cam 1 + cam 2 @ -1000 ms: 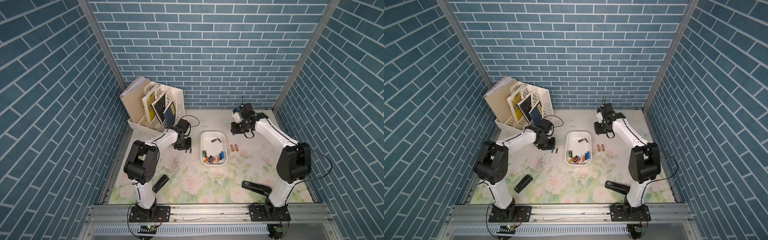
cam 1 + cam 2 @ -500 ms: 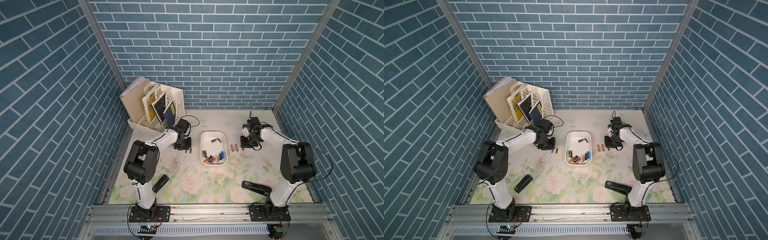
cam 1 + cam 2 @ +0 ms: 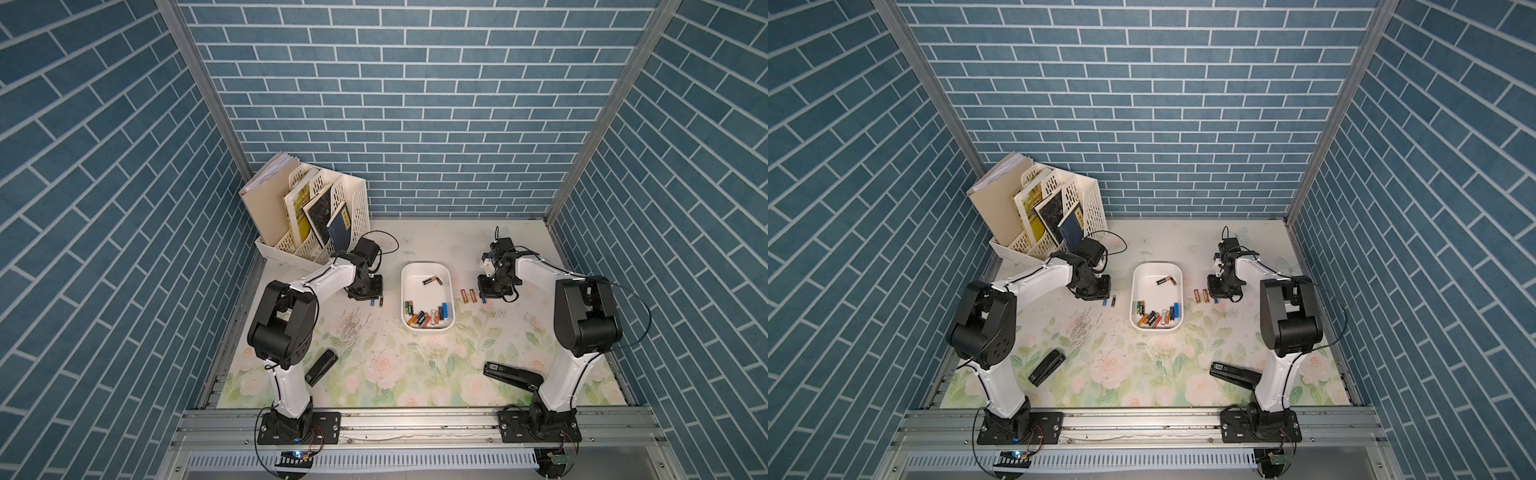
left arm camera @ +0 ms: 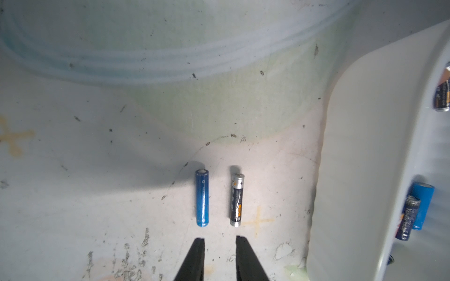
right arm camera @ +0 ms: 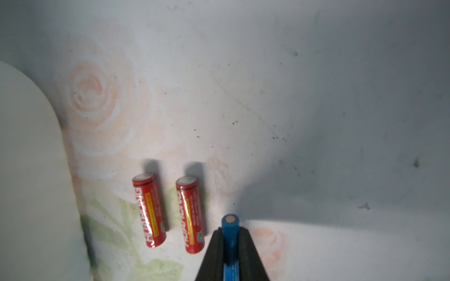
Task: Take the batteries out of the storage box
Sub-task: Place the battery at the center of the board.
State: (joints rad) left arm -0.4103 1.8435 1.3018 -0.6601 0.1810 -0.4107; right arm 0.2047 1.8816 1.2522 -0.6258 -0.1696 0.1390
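The white storage box (image 3: 426, 264) sits mid-table and holds several batteries (image 3: 428, 316), most at its near end. My right gripper (image 5: 230, 230) is shut on a blue battery (image 5: 229, 222), low over the mat beside two red batteries (image 5: 149, 210) that lie right of the box (image 5: 29, 170). My left gripper (image 4: 220, 239) is open with nothing between its fingers. It points at a blue battery (image 4: 202, 198) and a black battery (image 4: 237, 199) lying side by side on the mat, left of the box wall (image 4: 365, 170).
A cream file rack with books (image 3: 316, 216) stands at the back left. One black stapler (image 3: 321, 367) lies at the front left and another (image 3: 513, 374) by the right arm's base. Dark scuff marks are scattered on the floral mat.
My right arm has come forward and down with the blue battery, from behind the box's far right corner to the mat beside the two red batteries. The left arm has not moved.
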